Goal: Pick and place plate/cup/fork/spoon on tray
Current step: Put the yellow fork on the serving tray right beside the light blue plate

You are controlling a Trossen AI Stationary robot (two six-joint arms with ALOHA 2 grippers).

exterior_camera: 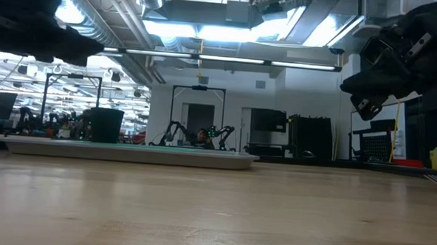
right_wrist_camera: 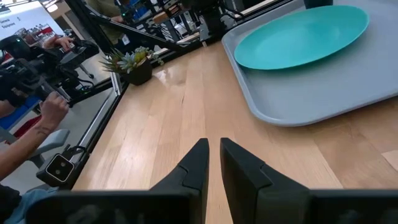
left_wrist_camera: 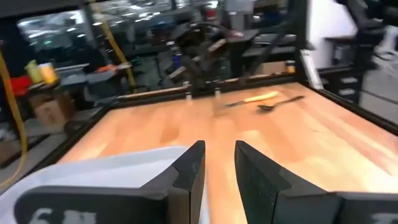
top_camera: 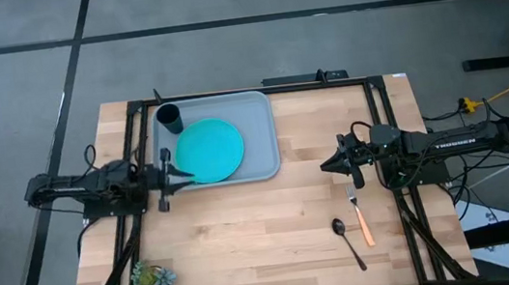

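The teal plate [top_camera: 209,150] lies flat in the grey-blue tray [top_camera: 256,113], and the dark cup [top_camera: 170,119] stands upright in the tray's far left corner. The orange-handled fork [top_camera: 361,215] and the dark spoon [top_camera: 347,241] lie on the bare wood at the near right, side by side. My left gripper [top_camera: 189,177] hovers at the tray's near left rim beside the plate, its fingers [left_wrist_camera: 189,171] a little apart and empty. My right gripper [top_camera: 327,165] hangs right of the tray, beyond the fork, slightly open and empty [right_wrist_camera: 214,155].
A small potted plant [top_camera: 150,284] stands at the table's near left corner. Bare wood lies between the tray and the cutlery. A person's hands [right_wrist_camera: 53,112] show beyond the table's left edge in the right wrist view.
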